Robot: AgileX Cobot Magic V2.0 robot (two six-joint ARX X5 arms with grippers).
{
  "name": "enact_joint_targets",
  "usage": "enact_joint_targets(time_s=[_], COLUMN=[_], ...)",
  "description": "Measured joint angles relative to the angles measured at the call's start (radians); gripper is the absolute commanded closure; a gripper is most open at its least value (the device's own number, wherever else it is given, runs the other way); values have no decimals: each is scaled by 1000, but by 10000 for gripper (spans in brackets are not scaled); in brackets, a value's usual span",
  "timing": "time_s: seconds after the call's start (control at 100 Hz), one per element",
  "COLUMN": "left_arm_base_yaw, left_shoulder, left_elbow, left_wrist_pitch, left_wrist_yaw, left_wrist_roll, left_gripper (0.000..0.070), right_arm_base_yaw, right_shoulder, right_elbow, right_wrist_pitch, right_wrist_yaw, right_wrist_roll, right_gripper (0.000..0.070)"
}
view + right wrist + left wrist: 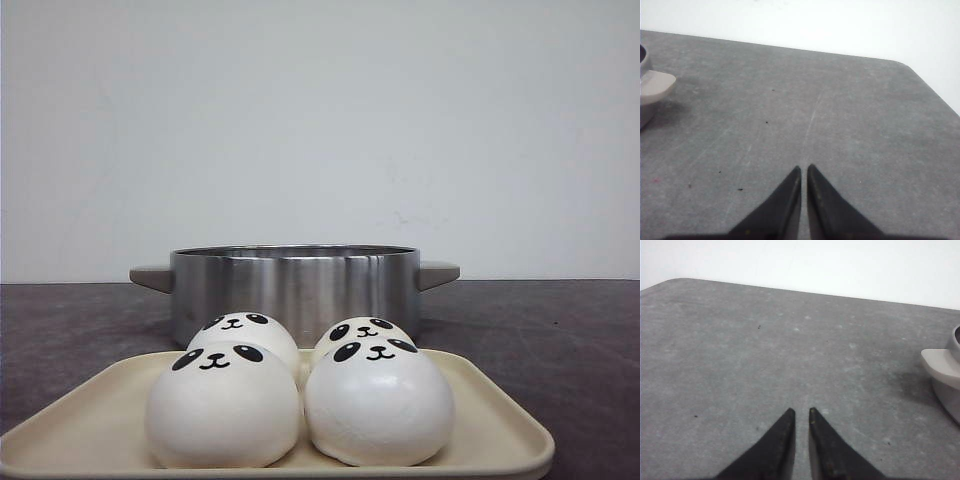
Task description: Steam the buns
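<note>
Several white panda-faced buns sit together on a cream tray (500,420) at the front: two near ones (222,408) (380,402) and two behind them (245,334) (362,334). Behind the tray stands a steel pot (295,285) with grey handles. Neither arm shows in the front view. My left gripper (801,412) hovers shut over bare grey table, with the pot's handle (941,365) off to one side. My right gripper (804,169) is shut too, nothing between its fingers, above the table with the pot's other handle (657,86) at the frame's edge.
The dark grey table (560,330) runs to both sides of the pot and back to a white wall. Its rounded far corners (675,282) (905,65) show in the wrist views.
</note>
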Motion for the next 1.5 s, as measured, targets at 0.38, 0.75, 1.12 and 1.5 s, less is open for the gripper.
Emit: enact_joint_targets(time_s=[0.38,0.75,1.12,1.5], left_arm_base_yaw=[0,0,0,-8], left_shoulder=[0,179,620,644], left_elbow=[4,339,971,1011], left_wrist_pitch=[-8,-82,-327,-487], left_wrist_yaw=[159,340,341,391], left_wrist_roll=[-297,-431,-130,-124], left_gripper=[700,694,152,23], right_arm_base_yaw=[0,1,1,2], right_shoulder=[0,162,486,540], right_elbow=[-2,369,921,937], right_wrist_pitch=[173,-41,-224,-350], right_wrist_yaw=[-143,-230,-366,-426], right_wrist_roll=[319,483,243,328], right_gripper=[694,694,558,0])
